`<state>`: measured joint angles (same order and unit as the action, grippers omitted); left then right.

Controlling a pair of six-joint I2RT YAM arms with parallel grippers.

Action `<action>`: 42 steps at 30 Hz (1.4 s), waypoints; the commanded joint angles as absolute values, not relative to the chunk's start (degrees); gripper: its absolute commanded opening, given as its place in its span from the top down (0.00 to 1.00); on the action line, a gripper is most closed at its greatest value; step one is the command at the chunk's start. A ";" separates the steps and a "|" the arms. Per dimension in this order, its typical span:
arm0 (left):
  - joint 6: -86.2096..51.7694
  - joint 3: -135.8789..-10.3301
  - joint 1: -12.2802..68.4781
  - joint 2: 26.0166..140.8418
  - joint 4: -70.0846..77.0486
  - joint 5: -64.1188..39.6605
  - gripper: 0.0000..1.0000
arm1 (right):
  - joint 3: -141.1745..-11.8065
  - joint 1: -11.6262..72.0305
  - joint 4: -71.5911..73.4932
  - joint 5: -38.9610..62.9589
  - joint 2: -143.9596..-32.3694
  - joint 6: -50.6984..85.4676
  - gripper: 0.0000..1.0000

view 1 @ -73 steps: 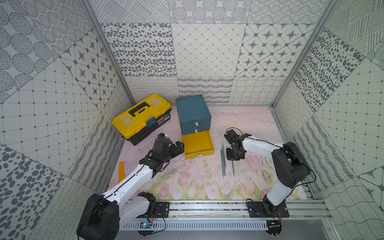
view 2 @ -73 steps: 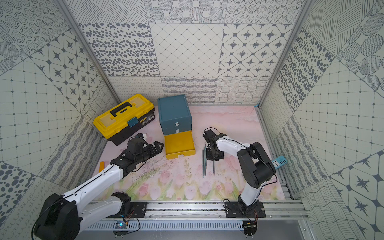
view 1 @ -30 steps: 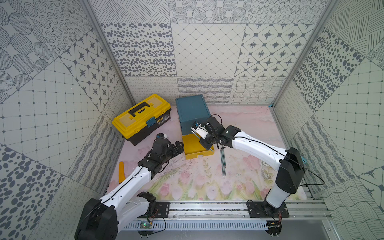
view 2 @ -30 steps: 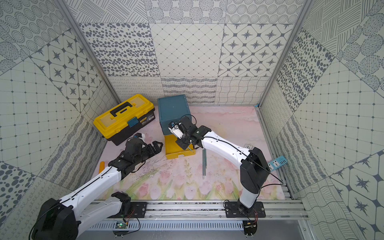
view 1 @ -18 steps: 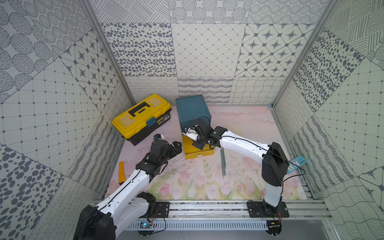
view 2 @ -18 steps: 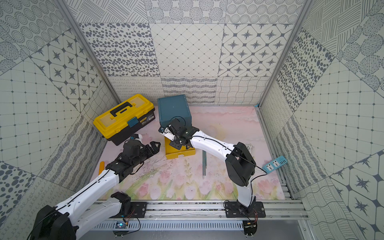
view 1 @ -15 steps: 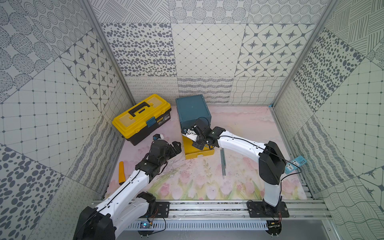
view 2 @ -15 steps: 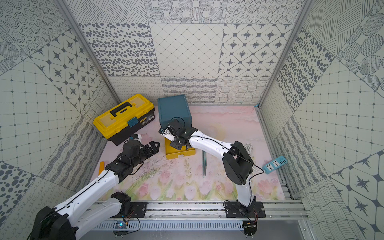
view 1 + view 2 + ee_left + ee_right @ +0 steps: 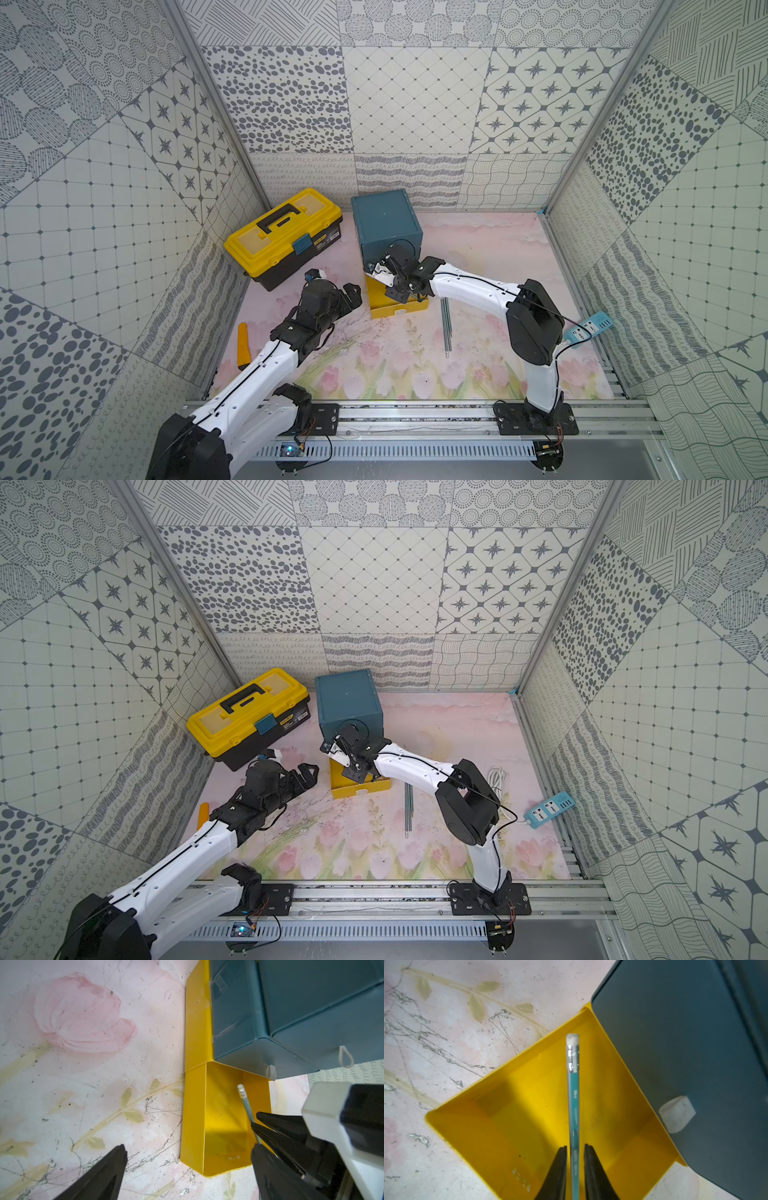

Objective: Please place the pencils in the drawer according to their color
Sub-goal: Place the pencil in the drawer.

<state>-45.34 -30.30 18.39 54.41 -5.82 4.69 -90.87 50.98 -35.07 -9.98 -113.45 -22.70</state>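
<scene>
Your right hand (image 9: 575, 1147) hangs over the pulled-out yellow drawer (image 9: 471, 1126), its black fingers (image 9: 560, 1167) slightly parted; a thin gap shows on each side of the teal pencil (image 9: 574, 1095) between them, so it is not clamped; the pencil is slim and glossy, with a ribbed silver ferrule and a worn white eraser pointing away from the hand, above the drawer's smooth plastic floor; whether it touches that floor you cannot tell. The drawer is a shallow square tray with rounded corners, the lowest in the teal-blue cube cabinet (image 9: 384, 216); the two blue drawers above sit shut, one with a soft white tab (image 9: 677, 1114). Your left hand (image 9: 189, 1148) is spread wide and holds nothing, raised above the table to the left of the yellow drawer. A few grey pencils (image 9: 445, 324) lie parallel on the scuffed, flower-printed worktop (image 9: 478, 249), just beside the drawer's front corner. A yellow-lidded black toolbox (image 9: 282, 237) stands closed beside the cabinet; a blue power strip (image 9: 592, 328) lies at the worktop's edge.
</scene>
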 commanded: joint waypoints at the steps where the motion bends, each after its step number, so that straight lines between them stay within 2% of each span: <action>1: -45.65 -30.30 18.17 54.63 -6.05 5.19 0.01 | -90.35 50.91 -33.39 -10.50 -113.79 -21.02 0.70; 3: -45.68 -30.39 18.19 54.67 -5.96 5.01 0.01 | -90.35 50.91 -33.33 -10.39 -113.29 -20.39 0.63; 10: -45.34 -30.57 18.19 54.62 -5.79 4.96 0.01 | -89.98 50.27 -33.31 -9.05 -109.69 -15.26 0.63; 18: -45.09 -30.63 18.19 55.15 -5.49 5.01 0.01 | -84.72 46.21 -36.12 -6.52 -99.54 4.57 0.62; 24: -44.92 -30.84 18.09 56.44 -4.38 4.75 0.01 | -76.18 39.78 -40.38 -4.11 -91.53 17.43 0.63; 28: -45.09 -30.75 18.10 57.28 -3.80 4.23 0.01 | -70.20 34.29 -42.43 0.25 -88.90 21.30 0.65; 33: -45.26 -30.57 18.07 57.92 -3.45 3.78 0.01 | -65.64 30.55 -43.45 1.83 -90.07 23.02 0.65; 42: -45.53 -30.46 18.11 58.01 -3.67 3.96 0.01 | -66.47 30.39 -44.25 -0.24 -99.35 23.13 0.70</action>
<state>-45.36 -30.30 18.35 57.74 -5.45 4.62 -65.47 30.24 -44.38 -0.16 -96.97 22.28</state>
